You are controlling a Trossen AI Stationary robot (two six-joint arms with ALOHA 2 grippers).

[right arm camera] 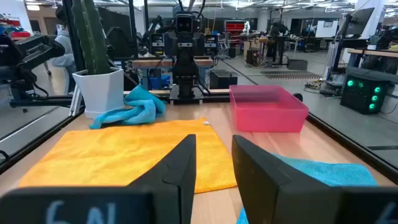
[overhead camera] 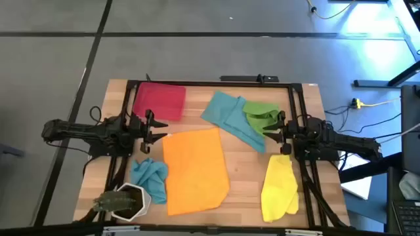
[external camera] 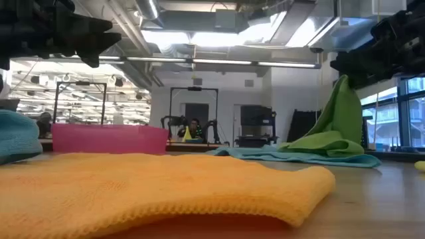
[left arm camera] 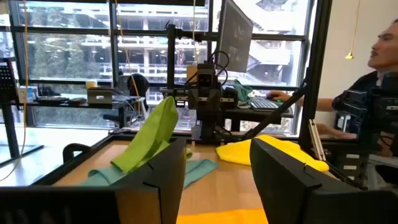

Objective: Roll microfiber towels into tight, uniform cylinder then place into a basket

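Stock on tabletop (overhead camera: 246,167): 5 microfiber towels, 0 rolled. Orange towel (overhead camera: 193,169) flat at centre; 1 teal towel (overhead camera: 230,118) spread with green towel (overhead camera: 260,115) heaped on it; second teal towel (overhead camera: 149,176) crumpled beside the plant pot (overhead camera: 125,202); yellow towel (overhead camera: 279,187) at the right edge. Basket (overhead camera: 159,100), red, holds nothing. Left hand (overhead camera: 157,128) parted moderately, holding nothing; right hand (overhead camera: 270,127) narrowly parted, holding nothing. Task appears unstarted; all rolling and placing remain.
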